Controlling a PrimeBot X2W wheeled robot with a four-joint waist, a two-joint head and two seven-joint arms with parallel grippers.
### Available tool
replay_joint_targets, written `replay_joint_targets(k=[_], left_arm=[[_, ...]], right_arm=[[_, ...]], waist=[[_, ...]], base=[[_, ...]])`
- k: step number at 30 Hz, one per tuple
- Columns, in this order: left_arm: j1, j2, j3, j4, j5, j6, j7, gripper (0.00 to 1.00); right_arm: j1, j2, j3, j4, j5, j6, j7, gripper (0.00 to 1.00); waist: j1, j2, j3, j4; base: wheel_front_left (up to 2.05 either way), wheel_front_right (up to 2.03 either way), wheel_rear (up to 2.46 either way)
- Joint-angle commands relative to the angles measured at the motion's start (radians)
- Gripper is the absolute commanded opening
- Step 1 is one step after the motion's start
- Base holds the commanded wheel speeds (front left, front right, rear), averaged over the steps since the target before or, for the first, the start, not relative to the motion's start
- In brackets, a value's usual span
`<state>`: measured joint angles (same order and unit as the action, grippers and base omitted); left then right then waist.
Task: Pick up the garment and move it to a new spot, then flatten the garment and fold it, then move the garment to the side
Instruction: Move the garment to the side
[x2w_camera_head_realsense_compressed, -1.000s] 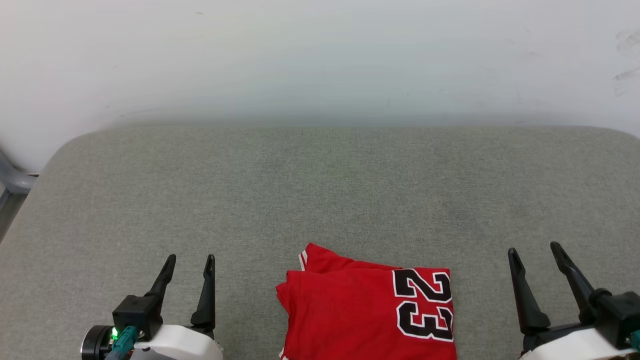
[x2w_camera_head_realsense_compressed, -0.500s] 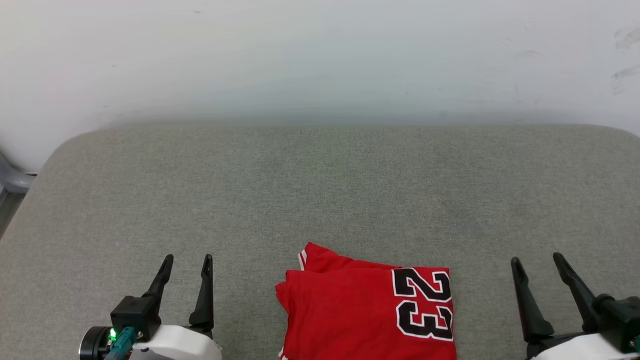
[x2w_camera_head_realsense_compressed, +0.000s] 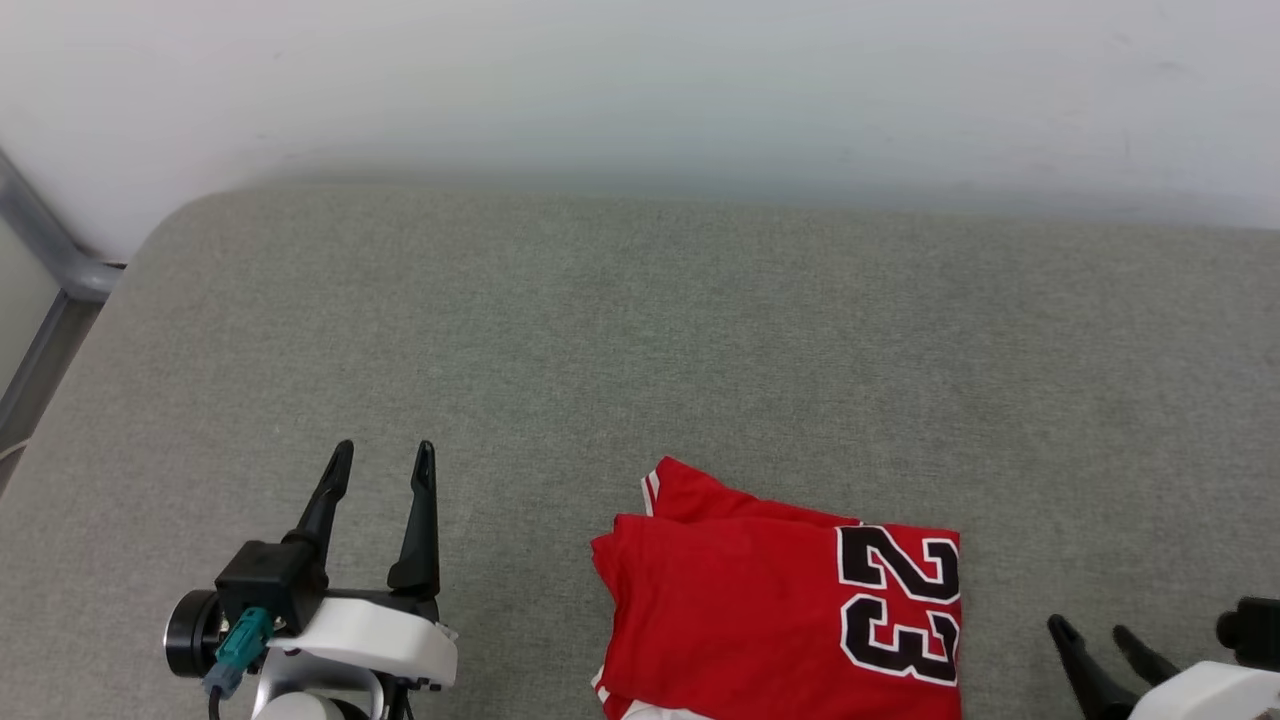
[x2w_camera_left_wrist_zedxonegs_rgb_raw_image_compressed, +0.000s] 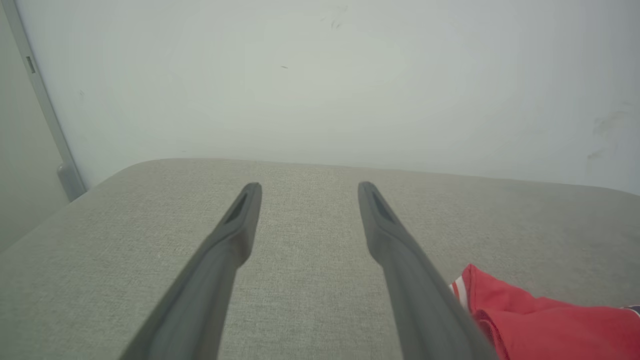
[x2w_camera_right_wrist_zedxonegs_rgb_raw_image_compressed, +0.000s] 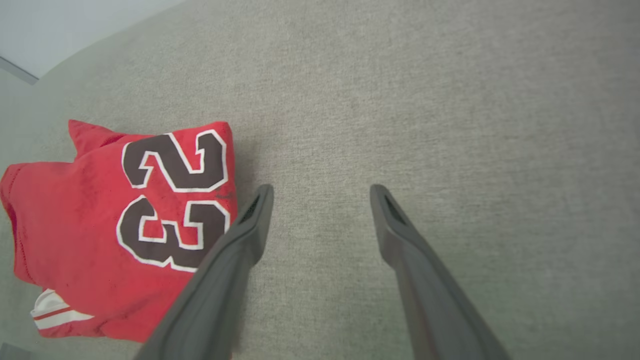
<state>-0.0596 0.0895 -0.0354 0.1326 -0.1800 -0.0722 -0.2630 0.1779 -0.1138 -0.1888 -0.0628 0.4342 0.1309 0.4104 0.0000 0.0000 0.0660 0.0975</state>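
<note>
Head view: the garment is being shown lying folded into a rough rectangle on the grey fabric worktop, near the front edge, between the two grippers. Its lower edge is being cut off by the bottom of the frame, so the full outline cannot be told. The dark, white-outlined number 23 is being displayed sideways at the fold's right end. A striped corner is being exposed at the fold's back left.

The left gripper is being held over bare worktop, well to the garment's left, jaws spread and empty. In the left wrist view, part of the red corner is being hidden behind one finger.

The right gripper is being cropped by the lower right corner. In the right wrist view its jaws are being held spread and empty, over bare worktop just beside the number end. One finger is overlapping the garment's edge there; contact cannot be told. A white striped sleeve piece is being mostly covered by the red fold.
</note>
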Motion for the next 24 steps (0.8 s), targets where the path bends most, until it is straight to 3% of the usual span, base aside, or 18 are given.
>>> replay_joint_targets(k=[1, 9, 18, 19, 20, 21, 24], left_arm=[[-0.021, -0.003, -0.002, -0.01, 0.003, -0.006, -0.002, 1.0], [-0.058, -0.017, -0.005, -0.022, 0.005, -0.02, -0.002, 1.0], [-0.072, -0.023, 0.002, -0.017, 0.009, -0.031, -0.002, 1.0], [-0.073, -0.024, 0.003, -0.017, 0.01, -0.031, -0.002, 1.0], [-0.074, -0.024, 0.004, -0.016, 0.01, -0.032, -0.002, 1.0], [-0.075, -0.024, 0.005, -0.015, 0.01, -0.032, -0.002, 1.0], [-0.068, -0.025, 0.01, -0.01, 0.018, -0.034, -0.002, 1.0]], right_arm=[[-0.023, -0.007, 0.021, 0.01, 0.029, 0.0, 0.028, 1.0], [-0.09, -0.061, 0.17, 0.102, 0.17, 0.0, 0.159, 1.0], [-0.122, -0.057, 0.253, 0.249, 0.261, -0.001, 0.283, 1.0], [-0.125, -0.055, 0.26, 0.258, 0.269, -0.001, 0.291, 0.44], [-0.13, -0.054, 0.265, 0.263, 0.278, -0.001, 0.293, 0.05], [-0.134, -0.053, 0.269, 0.267, 0.285, -0.001, 0.299, 0.0], [-0.152, -0.063, 0.272, 0.257, 0.297, -0.001, 0.291, 0.0]], waist=[[0.0, 0.0, 0.029, 0.028], [0.0, 0.0, 0.09, 0.082], [0.0, 0.0, 0.125, 0.105], [0.0, 0.0, 0.127, 0.105], [0.0, 0.0, 0.128, 0.105], [0.0, 0.0, 0.128, 0.103], [0.0, 0.0, 0.115, 0.093]], base=[[0.0, 0.0, 0.0], [0.0, 0.0, 0.0], [0.0, 0.0, 0.0], [0.0, 0.0, 0.0], [0.0, 0.0, 0.0], [0.0, 0.0, 0.0], [0.0, 0.0, 0.0]])
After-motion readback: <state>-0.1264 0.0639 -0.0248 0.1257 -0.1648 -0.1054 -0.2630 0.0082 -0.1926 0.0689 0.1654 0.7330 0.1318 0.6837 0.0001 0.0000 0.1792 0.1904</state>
